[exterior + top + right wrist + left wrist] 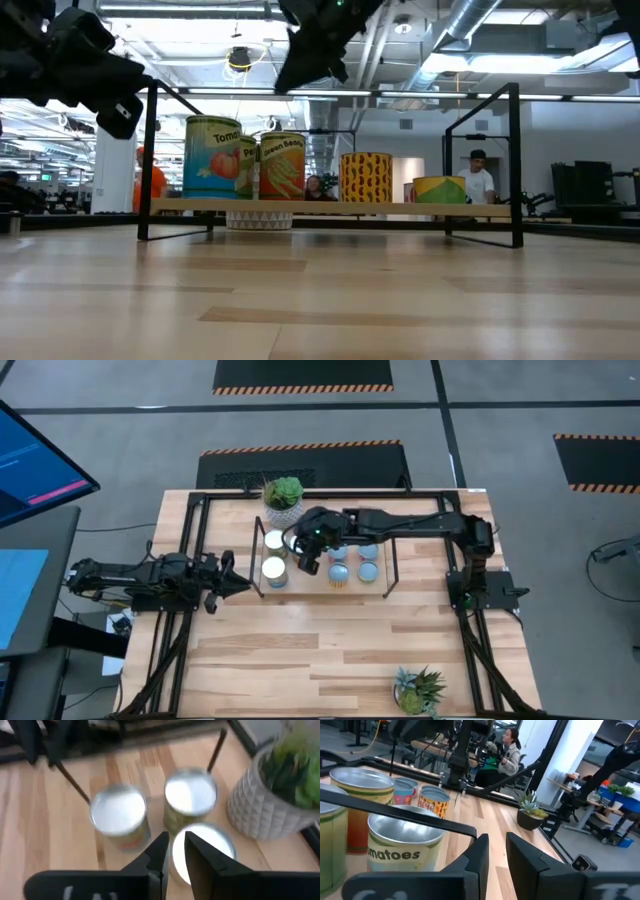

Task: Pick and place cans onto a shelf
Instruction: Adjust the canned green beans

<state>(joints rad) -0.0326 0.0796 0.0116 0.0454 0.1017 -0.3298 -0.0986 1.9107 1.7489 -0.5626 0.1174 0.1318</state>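
Succulent pot (283, 499) by table's far edge, spiky plant (420, 690) near-right corner.

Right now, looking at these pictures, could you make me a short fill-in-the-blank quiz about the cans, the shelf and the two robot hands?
1. The cans all stand on the wooden ____.
2. The right hand hovers above the cans at the shelf's ____ end.
3. The can showing tomatoes has the word "____" starting its label.
4. The white pot behind the shelf holds a green ____.

Missing words: shelf; left; Toma; plant
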